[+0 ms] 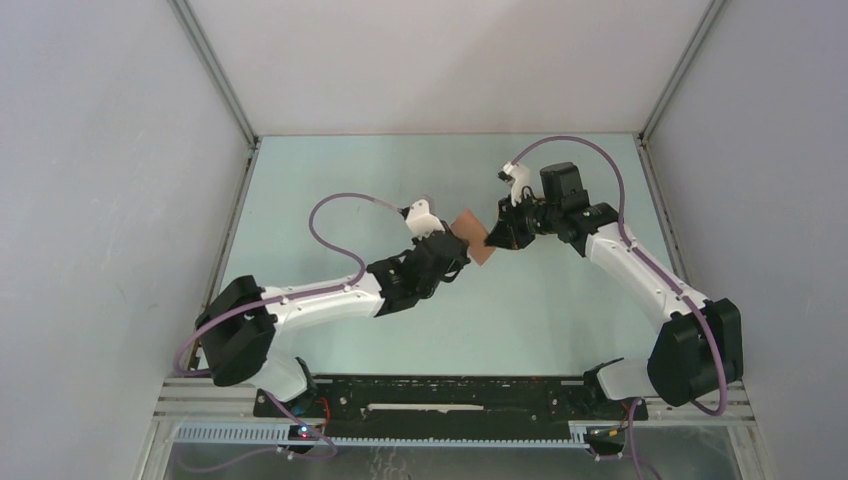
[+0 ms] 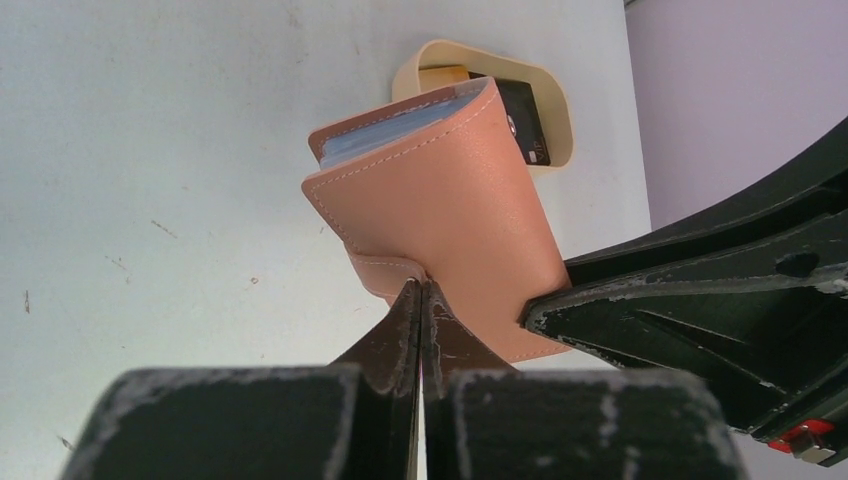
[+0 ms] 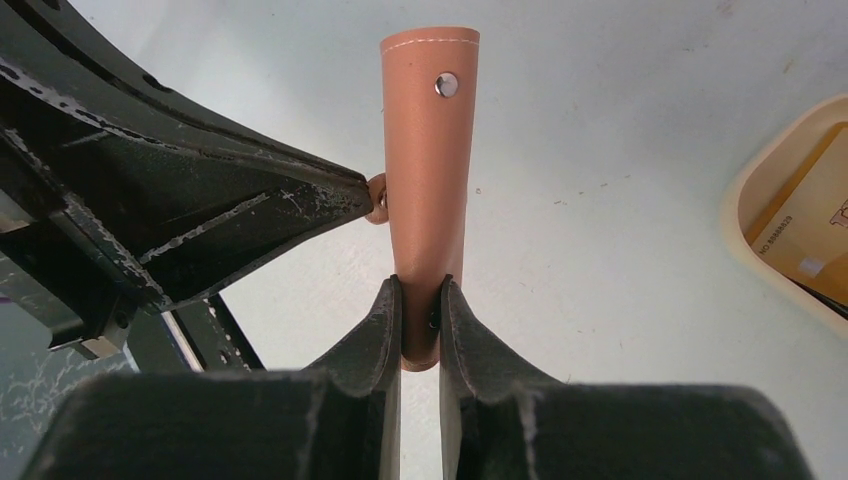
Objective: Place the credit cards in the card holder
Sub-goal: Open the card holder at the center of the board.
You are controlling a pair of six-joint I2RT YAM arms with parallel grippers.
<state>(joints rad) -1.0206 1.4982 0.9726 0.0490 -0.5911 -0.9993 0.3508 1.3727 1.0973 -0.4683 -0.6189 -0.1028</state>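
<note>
- While both arms meet near the centre of the overhead view, the card holder [image 1: 474,238] hangs between them, folded shut like a book and apparently held clear of the pale table [image 1: 330,180].
- The left gripper [image 2: 421,295] has its jaws pressed together on the little strap tab [image 2: 385,272] at the holder's lower edge, low in the centre of the left wrist view.
- The right gripper [image 3: 421,300] has its jaws clamped on the holder's near edge. This view shows the holder edge-on, with a metal snap stud [image 3: 446,84] near the top of the frame.
- Bluish pocket sleeves [image 2: 385,135] show at the holder's open edge, upper left of its cover. Whether any card sits inside cannot be told.
- The credit cards [image 3: 805,215] lie in a beige tray [image 2: 560,120] at the right edge of the right wrist view. An orange-yellow one is plain to see, beside black pieces.
- The holder looks light, soft and floppy, with covers that bend under a pinch and tend to fold shut. The thin tab could slip free, so a cover's edge seems the safer hold while the other cover is drawn open.
- The cards seem stiff, thin and slick. Lying flat in the tray, they probably need taking by a raised edge.
</note>
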